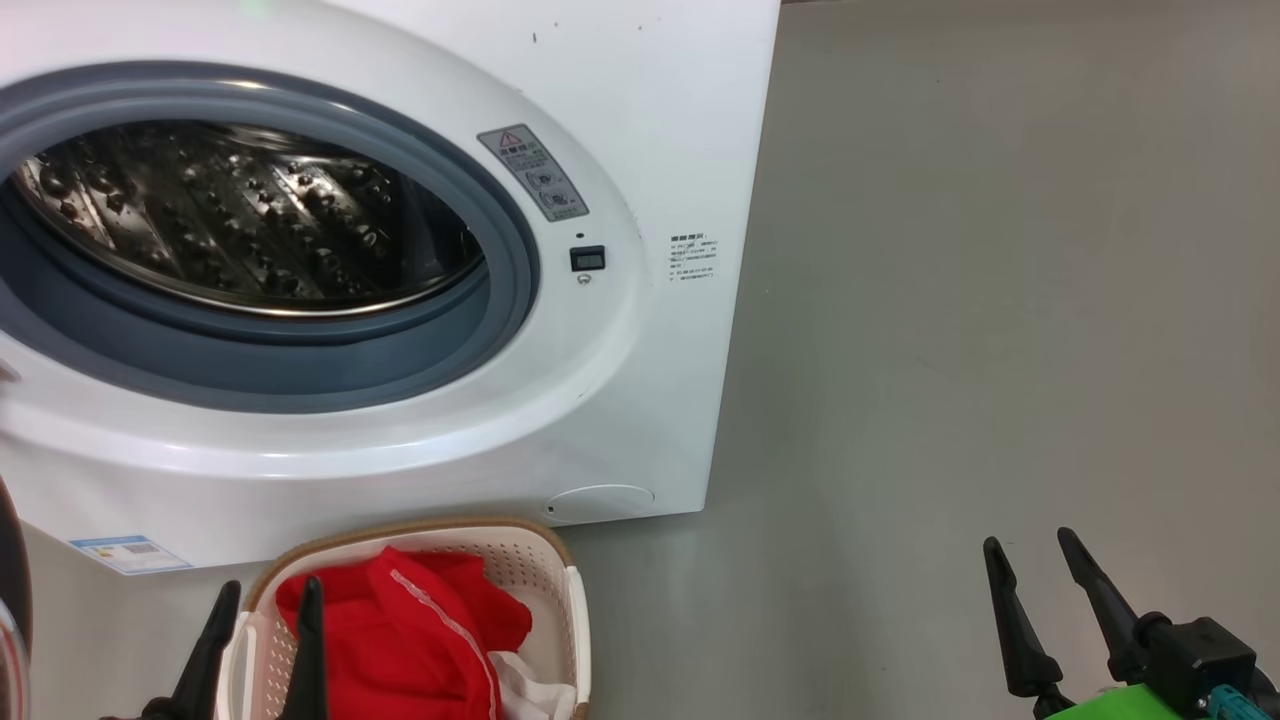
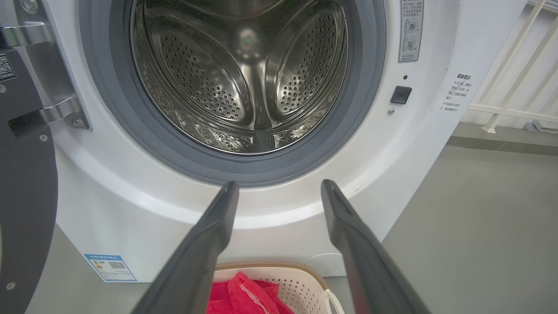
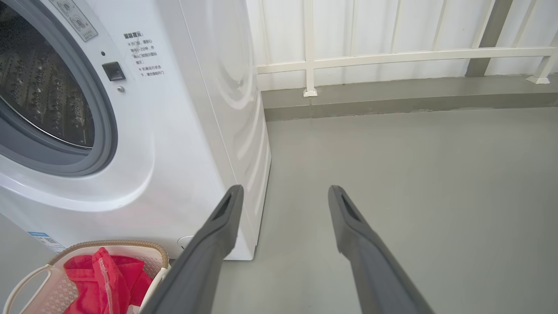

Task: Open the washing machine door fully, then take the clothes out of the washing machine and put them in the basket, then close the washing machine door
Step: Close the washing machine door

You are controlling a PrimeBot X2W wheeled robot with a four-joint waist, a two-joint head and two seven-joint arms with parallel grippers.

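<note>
The white washing machine [image 1: 640,120] stands open, and its steel drum [image 2: 244,74] holds no garment that I can see. The washing machine door [image 2: 24,196] hangs swung out at the left, its dark inner side toward me. Red clothes [image 1: 400,630] with white trim lie in the cream basket [image 1: 560,600] on the floor below the opening. My left gripper [image 1: 265,605] is open above the basket's left side, with nothing between its fingers. My right gripper [image 1: 1030,550] is open over bare floor at the lower right, well away from the machine.
Grey floor [image 1: 1000,300] stretches to the right of the machine. A white railing [image 3: 392,56] and a low kerb run behind it. The door latch slot [image 1: 587,259] sits on the right of the opening.
</note>
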